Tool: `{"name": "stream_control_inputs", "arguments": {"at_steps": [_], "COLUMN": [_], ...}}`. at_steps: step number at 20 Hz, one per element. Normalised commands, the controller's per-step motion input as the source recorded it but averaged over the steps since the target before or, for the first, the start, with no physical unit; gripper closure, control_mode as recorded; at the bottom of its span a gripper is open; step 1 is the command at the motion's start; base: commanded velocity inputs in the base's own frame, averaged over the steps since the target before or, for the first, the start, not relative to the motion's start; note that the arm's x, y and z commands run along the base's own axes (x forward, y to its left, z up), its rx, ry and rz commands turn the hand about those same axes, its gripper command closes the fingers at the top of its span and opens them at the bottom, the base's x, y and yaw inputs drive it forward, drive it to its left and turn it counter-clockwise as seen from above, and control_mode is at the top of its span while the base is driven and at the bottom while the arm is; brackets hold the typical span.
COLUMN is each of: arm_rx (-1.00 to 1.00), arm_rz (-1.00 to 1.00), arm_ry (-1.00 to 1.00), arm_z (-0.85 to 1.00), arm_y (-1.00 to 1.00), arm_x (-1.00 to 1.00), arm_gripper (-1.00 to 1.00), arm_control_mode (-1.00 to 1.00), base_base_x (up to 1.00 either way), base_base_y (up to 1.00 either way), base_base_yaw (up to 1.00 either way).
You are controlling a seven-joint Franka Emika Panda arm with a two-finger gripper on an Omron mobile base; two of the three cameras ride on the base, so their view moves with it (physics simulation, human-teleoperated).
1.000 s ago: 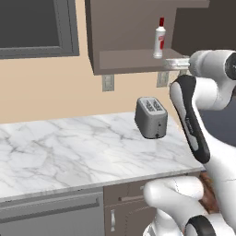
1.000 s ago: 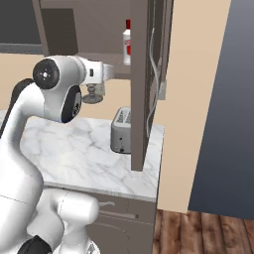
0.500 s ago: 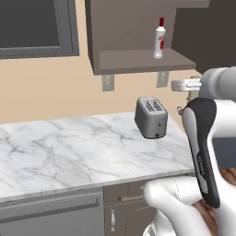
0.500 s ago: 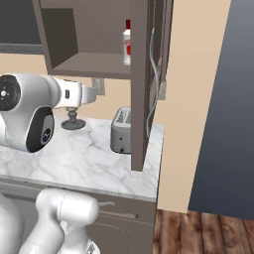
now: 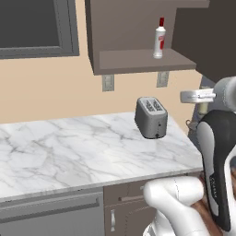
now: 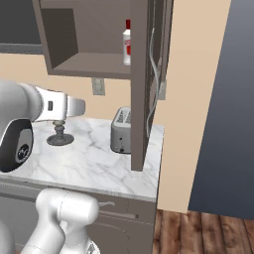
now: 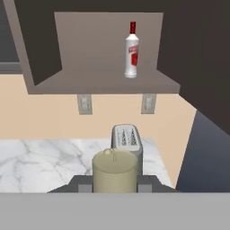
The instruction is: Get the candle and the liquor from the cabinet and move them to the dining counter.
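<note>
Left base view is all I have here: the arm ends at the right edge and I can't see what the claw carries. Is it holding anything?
Observer: Yes. In the hand view the claw is shut on the candle.
Operator: Does the candle have a holder?
Observer: The right base view shows its dark round dish base hanging under the arm, seen against the marble counter.
Operator: Is the cabinet door open?
Observer: Yes; in the right base view the open door stands edge-on, with the liquor behind it.
</note>
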Motion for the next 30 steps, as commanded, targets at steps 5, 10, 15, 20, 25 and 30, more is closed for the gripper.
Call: {"name": "stream_control_inputs", "arguments": {"at_steps": [5, 10, 15, 20, 25, 30], "arm_rx": [0.00, 0.00, 0.00, 0.00, 0.00, 0.00], "arm_rz": [0.00, 0.00, 0.00, 0.20, 0.26, 0.01], "arm_ry": [0.02, 0.00, 0.00, 0.04, 0.07, 0.01], "arm_z": [0.00, 0.00, 0.00, -0.21, -0.30, -0.04], "arm_y": [0.19, 0.10, 0.01, 0.03, 0.08, 0.03], "arm_x": [-0.10, 0.00, 0.00, -0.38, -0.28, 0.01], "arm_gripper": [1.00, 1.00, 1.00, 1.00, 1.00, 1.00], "arm_control_mode": [-1.00, -1.00, -1.00, -1.00, -1.00, -1.00], "base_base_x": [0.00, 0.00, 0.00, 0.00, 0.00, 0.00], "base_base_y": [0.00, 0.00, 0.00, 0.00, 0.00, 0.00], "base_base_yaw": [0.00, 0.00, 0.00, 0.00, 0.00, 0.00]}}
